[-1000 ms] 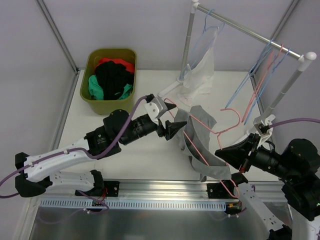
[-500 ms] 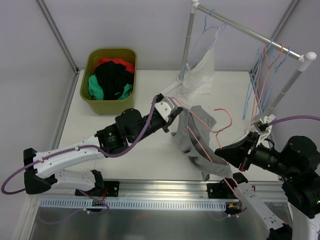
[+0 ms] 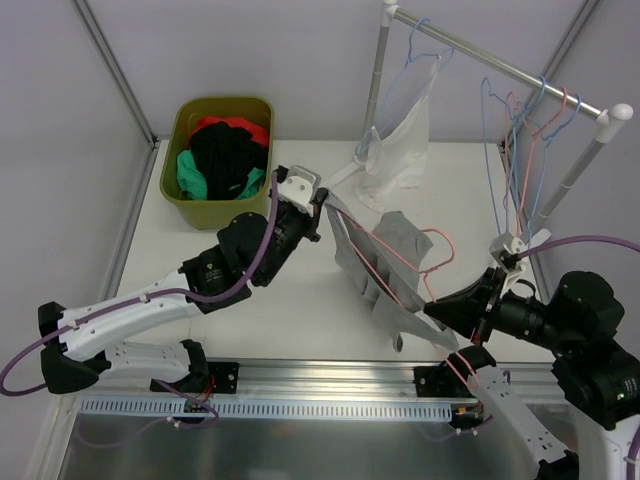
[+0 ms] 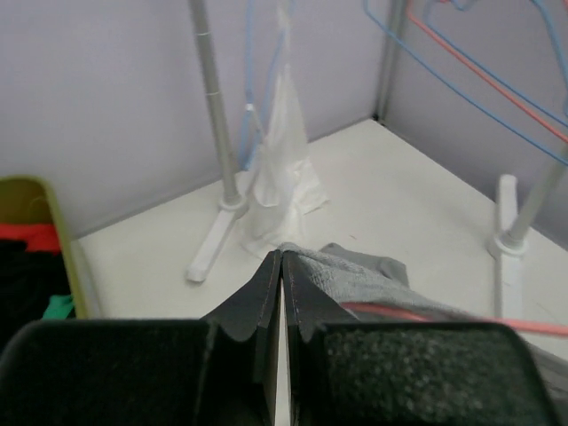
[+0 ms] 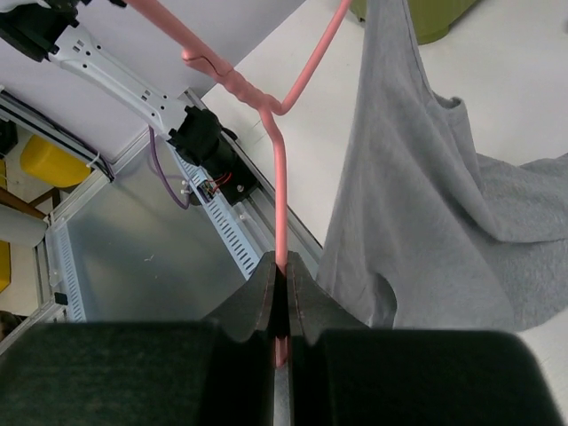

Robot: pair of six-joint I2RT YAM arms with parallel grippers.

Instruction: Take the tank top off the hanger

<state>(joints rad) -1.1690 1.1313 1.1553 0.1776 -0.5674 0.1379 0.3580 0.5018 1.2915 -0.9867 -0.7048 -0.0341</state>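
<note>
Top hung at frame centre on hanger. Left gripper clenched its edge; right gripper clamped the hanger wire. Advice: draw top toward upper left, hanger braced steady.

Soft cloth, slick wire, matt table.
The tank top is grey, soft matt cloth; its pink hanger is smooth, glossy wire. The table is white and matt; on it stand an olive plastic bin and a satin metal rack.
</note>
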